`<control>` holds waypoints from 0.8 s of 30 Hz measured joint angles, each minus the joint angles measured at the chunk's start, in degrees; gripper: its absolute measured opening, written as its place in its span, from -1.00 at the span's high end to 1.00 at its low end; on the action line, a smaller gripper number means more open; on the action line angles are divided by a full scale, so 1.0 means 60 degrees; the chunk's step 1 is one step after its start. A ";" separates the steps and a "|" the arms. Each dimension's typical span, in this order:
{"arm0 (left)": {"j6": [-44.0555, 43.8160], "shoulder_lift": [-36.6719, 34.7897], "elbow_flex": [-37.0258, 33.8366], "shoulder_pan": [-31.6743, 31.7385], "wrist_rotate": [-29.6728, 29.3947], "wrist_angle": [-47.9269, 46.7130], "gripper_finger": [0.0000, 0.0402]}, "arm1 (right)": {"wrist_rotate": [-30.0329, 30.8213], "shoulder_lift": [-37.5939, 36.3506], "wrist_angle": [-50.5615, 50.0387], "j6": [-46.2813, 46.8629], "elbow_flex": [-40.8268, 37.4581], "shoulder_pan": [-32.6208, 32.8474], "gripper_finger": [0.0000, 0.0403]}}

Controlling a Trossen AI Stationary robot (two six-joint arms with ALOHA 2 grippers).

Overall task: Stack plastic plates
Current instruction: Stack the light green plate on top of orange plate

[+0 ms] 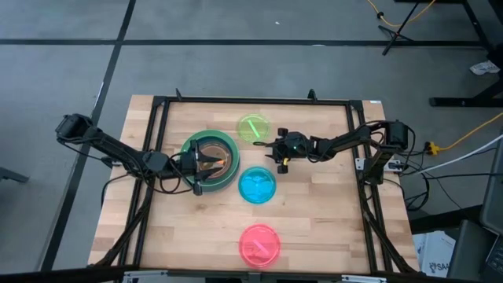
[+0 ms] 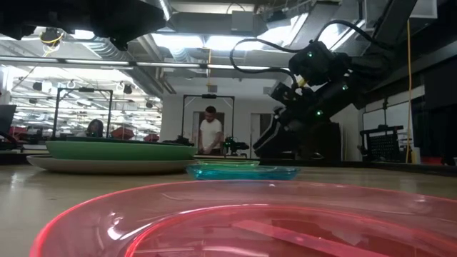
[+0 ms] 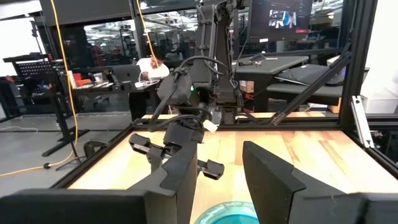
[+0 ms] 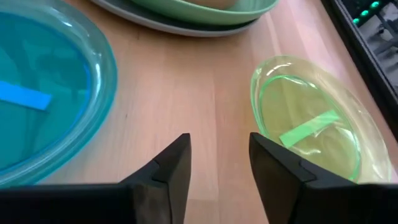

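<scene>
A stack of plates point(image 1: 191, 148) with a green rim and brown and orange inside rests on the table's left half; the low view shows a green plate point(image 2: 107, 149) lying on a grey one point(image 2: 107, 165). My left gripper point(image 1: 214, 160) hovers open over this stack, its fingers point(image 3: 180, 168) level with nothing between them. A lime plate point(image 1: 254, 127), a blue plate point(image 1: 257, 185) and a pink plate point(image 1: 259, 244) lie singly on the wood. My right gripper point(image 4: 219, 146) is open, slanting down over bare table between the blue plate point(image 4: 43, 93) and the lime plate point(image 4: 311, 124).
A black frame point(image 1: 251, 101) runs around the tabletop. Bare wood lies at the near left point(image 1: 173, 236) and at the right point(image 1: 330, 204). In the low view a person point(image 2: 210, 133) stands in the room beyond the table.
</scene>
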 joint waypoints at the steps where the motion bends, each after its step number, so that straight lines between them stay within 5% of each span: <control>1: 0.0000 0.0000 0.0000 0.0000 -0.0001 -0.0001 0.38 | 0.0037 0.0000 0.0010 -0.0005 0.0000 0.0000 0.21; 11: 0.0004 0.0000 0.0000 0.0051 -0.0008 0.0037 0.38 | 0.0099 0.0204 0.0076 -0.0980 0.0444 -0.0012 -0.15; 24: -0.0003 0.0004 -0.0007 0.0051 -0.0001 -0.0160 0.38 | 0.1121 0.1606 -0.2839 -0.1466 0.3187 -0.0207 0.01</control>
